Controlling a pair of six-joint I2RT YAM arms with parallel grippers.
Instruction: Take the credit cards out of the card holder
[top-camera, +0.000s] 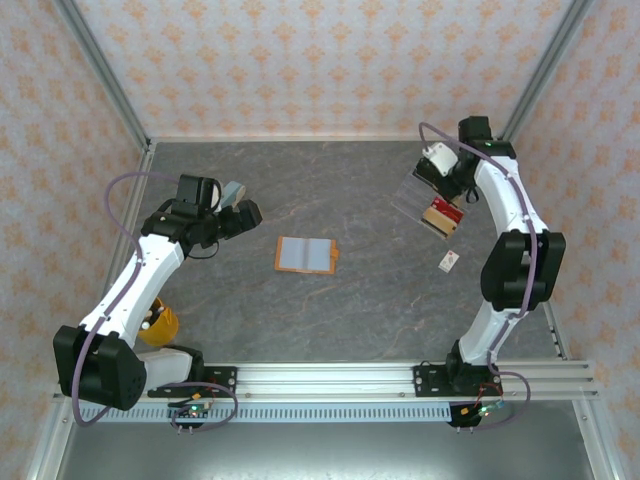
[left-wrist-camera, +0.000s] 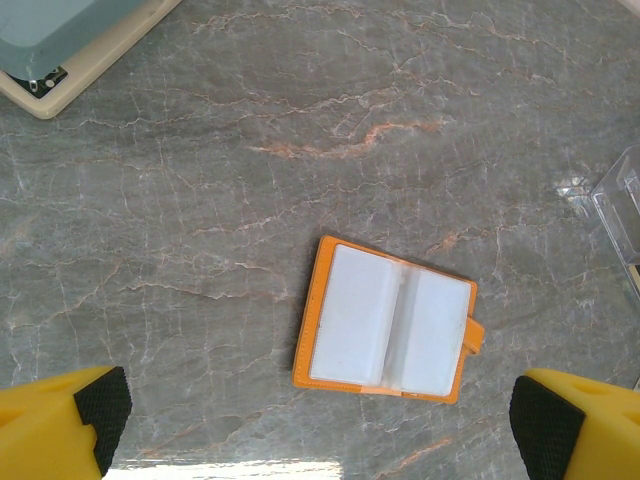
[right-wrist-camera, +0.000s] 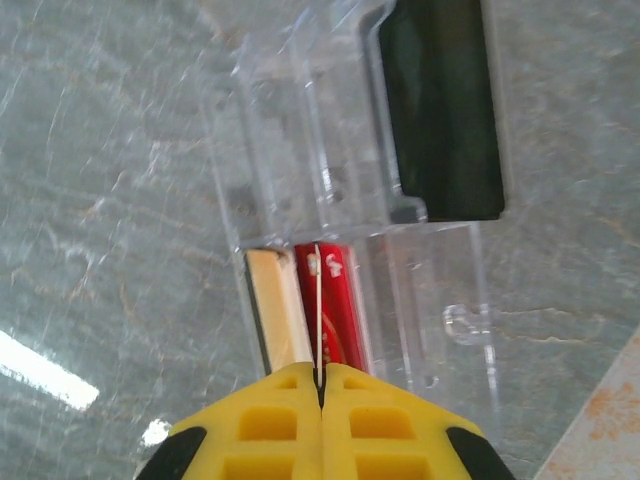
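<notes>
The card holder (left-wrist-camera: 388, 320) is orange with pale grey-blue pockets, on a table (left-wrist-camera: 200, 200) of grey marbling veined in rust. The walls (top-camera: 320, 60) carry orange florets on pale peach. The left gripper (left-wrist-camera: 320, 418) and right gripper (right-wrist-camera: 321, 380) have yellow fingers. The credit card (right-wrist-camera: 318, 300) shows a white edge against a red card (right-wrist-camera: 342, 300); the block (right-wrist-camera: 440, 110) is black.

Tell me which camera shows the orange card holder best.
The left wrist view: the card holder lies open and close up, both greyish pockets plain. The top external view shows it small, mid-table.
</notes>
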